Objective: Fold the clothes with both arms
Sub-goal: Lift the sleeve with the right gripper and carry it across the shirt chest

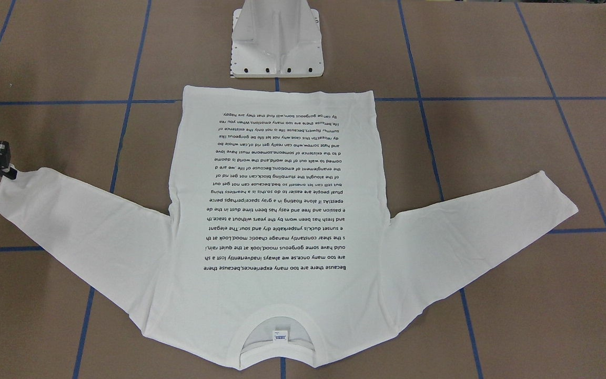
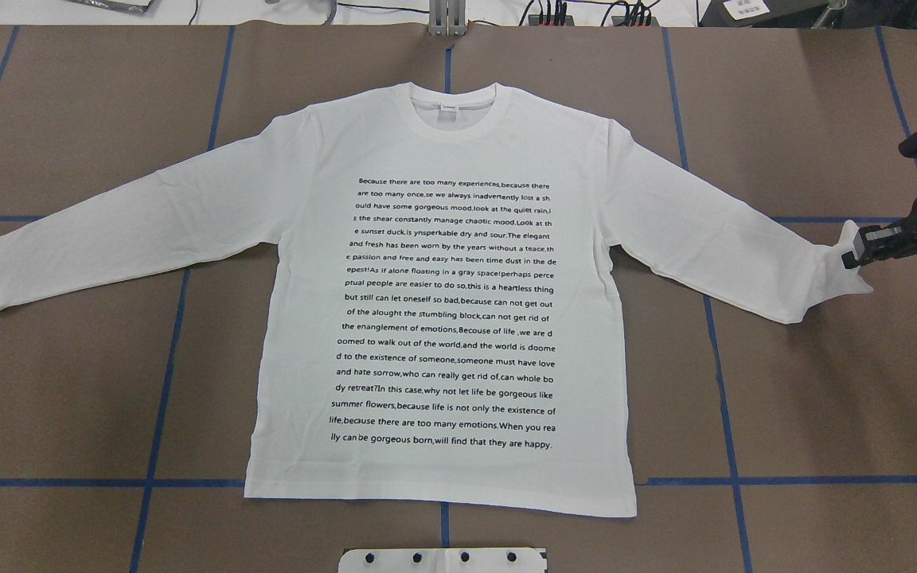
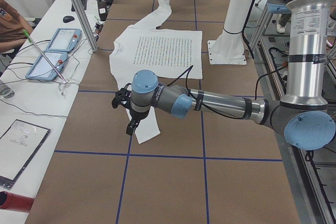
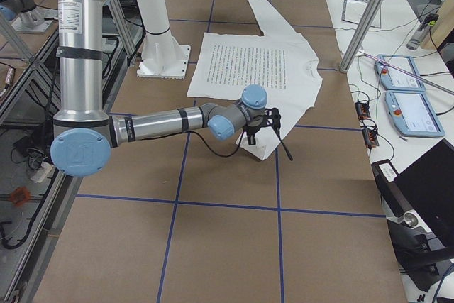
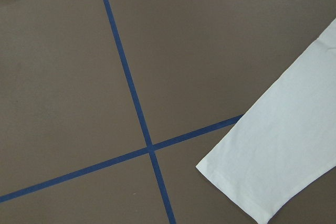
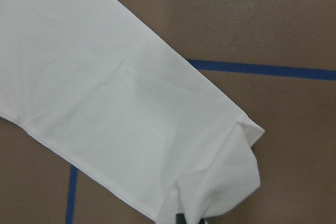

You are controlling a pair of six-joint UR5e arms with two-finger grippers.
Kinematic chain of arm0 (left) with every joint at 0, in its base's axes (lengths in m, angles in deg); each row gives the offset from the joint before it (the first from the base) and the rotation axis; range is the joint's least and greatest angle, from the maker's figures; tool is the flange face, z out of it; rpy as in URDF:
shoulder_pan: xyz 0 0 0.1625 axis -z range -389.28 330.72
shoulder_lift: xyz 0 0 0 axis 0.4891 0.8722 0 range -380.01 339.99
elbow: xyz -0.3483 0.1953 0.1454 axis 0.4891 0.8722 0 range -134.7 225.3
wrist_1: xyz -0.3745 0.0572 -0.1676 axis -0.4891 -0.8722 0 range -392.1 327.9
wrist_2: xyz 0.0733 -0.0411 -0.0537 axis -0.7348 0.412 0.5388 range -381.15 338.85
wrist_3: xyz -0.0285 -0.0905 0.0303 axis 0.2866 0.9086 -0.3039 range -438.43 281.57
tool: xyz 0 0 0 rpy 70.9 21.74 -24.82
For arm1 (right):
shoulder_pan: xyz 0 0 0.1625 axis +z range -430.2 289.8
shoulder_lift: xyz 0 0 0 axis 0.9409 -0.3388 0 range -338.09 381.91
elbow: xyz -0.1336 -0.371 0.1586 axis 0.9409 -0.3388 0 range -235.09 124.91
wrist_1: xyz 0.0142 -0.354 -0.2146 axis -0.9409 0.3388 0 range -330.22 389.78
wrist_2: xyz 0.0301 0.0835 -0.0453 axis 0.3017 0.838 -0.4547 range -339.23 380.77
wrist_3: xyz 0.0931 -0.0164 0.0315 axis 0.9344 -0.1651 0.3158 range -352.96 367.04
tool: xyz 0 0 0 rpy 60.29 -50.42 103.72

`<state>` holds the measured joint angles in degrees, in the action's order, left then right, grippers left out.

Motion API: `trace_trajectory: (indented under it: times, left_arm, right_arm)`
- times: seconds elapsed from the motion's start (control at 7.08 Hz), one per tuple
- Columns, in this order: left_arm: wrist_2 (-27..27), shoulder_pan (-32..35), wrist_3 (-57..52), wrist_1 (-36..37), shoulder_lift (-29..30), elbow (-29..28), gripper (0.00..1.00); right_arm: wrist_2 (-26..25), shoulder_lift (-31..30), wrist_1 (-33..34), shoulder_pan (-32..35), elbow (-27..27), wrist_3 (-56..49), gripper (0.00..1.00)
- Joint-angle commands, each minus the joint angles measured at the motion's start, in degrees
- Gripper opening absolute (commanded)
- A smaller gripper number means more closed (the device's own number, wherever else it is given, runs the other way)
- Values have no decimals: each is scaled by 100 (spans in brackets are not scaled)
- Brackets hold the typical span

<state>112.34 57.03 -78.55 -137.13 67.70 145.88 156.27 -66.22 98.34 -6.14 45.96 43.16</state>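
The shirt (image 2: 442, 318) lies flat on the table (image 2: 92, 382), print up, collar away from the robot, with its sleeves stretched out to either side. The right gripper (image 2: 851, 259) comes in low from the outer end and pinches the right cuff (image 2: 839, 269), puckering it. The left gripper (image 3: 129, 127) hangs above the left cuff (image 5: 236, 182), pointing down; I cannot tell its opening.

Reaches out low and nearly level with the right arm (image 4: 159, 123), right gripper (image 2: 849, 260) clamped on the shirt cuff (image 2: 829, 278). Stretches the left arm (image 3: 226, 106) out flat too, wrist turned down, left gripper (image 3: 129, 128) pointing downward. Can't tell how those jaws stand tbh.
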Motion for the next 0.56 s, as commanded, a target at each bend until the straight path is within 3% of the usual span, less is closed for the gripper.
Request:
trace_trajectory:
  times: [0.0, 0.14, 0.42]
  left_arm:
    - [63, 0, 20, 0, 1, 5, 99]
    - [63, 0, 21, 0, 1, 5, 99]
    - [63, 0, 82, 9, 1, -4, 99]
  right_arm:
    - [56, 1738, 1915, 29, 143, 18, 0]
    - [38, 2696, 2612, -120, 3, 375, 0]
    - [21, 4131, 2645, -515, -557, 1726, 0]
